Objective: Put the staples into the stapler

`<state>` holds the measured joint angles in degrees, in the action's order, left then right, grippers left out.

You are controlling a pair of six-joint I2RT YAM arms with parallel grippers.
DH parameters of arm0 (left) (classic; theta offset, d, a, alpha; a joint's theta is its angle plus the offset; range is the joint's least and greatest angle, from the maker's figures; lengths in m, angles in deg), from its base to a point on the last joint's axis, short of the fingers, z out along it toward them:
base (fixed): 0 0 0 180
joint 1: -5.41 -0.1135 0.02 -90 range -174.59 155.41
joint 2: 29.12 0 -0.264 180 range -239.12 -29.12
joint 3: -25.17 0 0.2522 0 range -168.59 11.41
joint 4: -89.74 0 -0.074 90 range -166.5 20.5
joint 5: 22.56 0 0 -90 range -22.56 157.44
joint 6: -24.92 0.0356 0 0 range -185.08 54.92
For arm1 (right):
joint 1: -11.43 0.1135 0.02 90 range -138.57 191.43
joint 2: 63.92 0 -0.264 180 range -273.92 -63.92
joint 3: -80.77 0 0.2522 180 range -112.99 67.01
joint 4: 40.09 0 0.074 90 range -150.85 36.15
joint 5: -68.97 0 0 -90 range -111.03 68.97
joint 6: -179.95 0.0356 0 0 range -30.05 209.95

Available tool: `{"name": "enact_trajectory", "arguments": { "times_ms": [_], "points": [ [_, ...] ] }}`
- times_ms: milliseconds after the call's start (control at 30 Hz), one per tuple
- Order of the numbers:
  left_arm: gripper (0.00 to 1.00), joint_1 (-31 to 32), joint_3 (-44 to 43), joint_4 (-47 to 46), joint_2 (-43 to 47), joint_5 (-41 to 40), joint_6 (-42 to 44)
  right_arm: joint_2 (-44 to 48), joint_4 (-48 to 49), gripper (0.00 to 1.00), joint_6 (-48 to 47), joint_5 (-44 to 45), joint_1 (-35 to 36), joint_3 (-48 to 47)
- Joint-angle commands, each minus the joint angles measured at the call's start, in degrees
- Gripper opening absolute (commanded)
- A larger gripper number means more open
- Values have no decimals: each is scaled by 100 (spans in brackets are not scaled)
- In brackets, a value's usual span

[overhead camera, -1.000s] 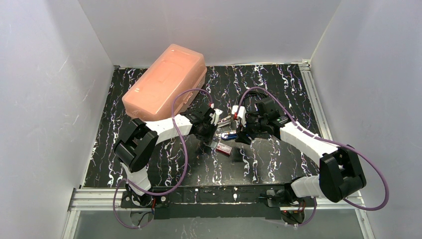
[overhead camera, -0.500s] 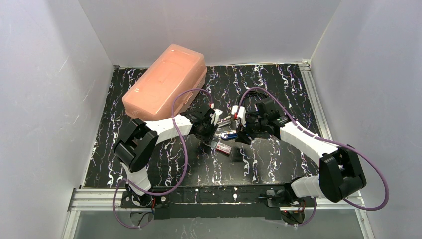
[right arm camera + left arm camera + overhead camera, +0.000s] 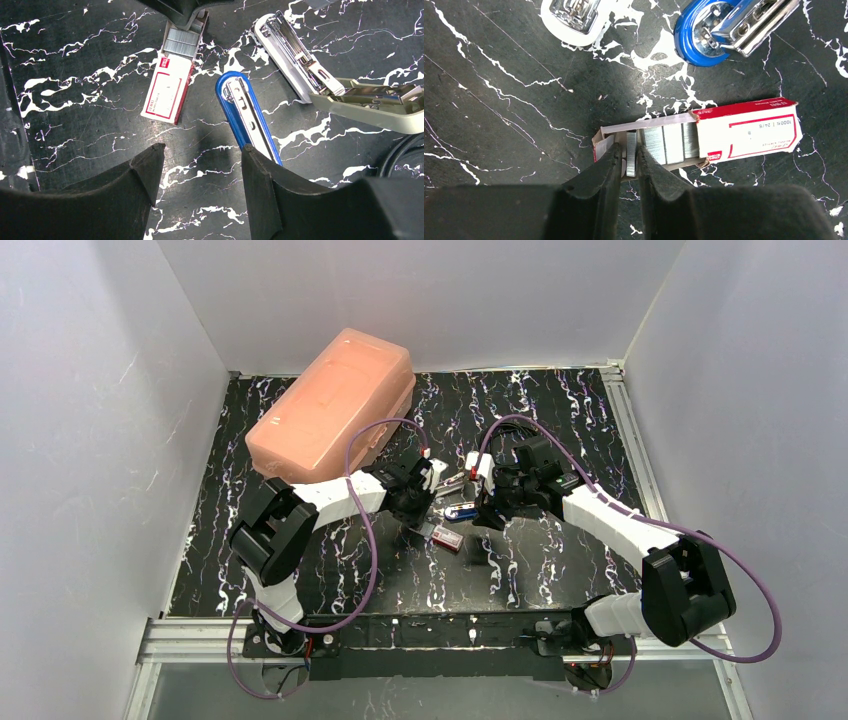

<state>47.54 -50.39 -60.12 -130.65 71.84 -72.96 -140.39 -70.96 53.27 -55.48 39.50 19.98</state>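
Observation:
The small red-and-white box of staples [image 3: 746,129] lies on the black marbled table, its tray pulled out with several silver staple strips [image 3: 669,145] showing. My left gripper [image 3: 630,156] is part open around one staple strip [image 3: 631,161] at the tray's open end. The box also shows in the right wrist view [image 3: 167,92] and the top view [image 3: 451,537]. The stapler lies opened flat: a grey-beige half [image 3: 247,117] and a white half with the metal channel [image 3: 295,55]. My right gripper [image 3: 202,152] is open and empty, its right finger just over a separate blue stapler's near end.
A large salmon-pink plastic case [image 3: 332,405] stands at the back left. A grey-beige part [image 3: 380,102] joins the white stapler half at the right. A small dark shadow [image 3: 480,551] lies near the box. White walls close in three sides.

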Motion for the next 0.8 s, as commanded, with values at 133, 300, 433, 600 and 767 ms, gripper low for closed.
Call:
{"name": "enact_trajectory", "arguments": {
  "times_ms": [133,300,433,600,767],
  "points": [
    [20,-22,71,114,209,-34,76,-22,-73,66,-82,-61,-39,-25],
    [15,-21,61,124,219,69,50,-24,-70,66,-99,-44,-38,-17],
    [9,-29,18,145,319,153,50,-21,-74,66,-84,-64,-45,-34],
    [1,-111,7,105,498,347,44,-2,-64,66,-45,-70,-44,-52],
    [0,-318,14,93,786,556,72,24,-47,66,-36,-52,-52,-39]
  ]
}}
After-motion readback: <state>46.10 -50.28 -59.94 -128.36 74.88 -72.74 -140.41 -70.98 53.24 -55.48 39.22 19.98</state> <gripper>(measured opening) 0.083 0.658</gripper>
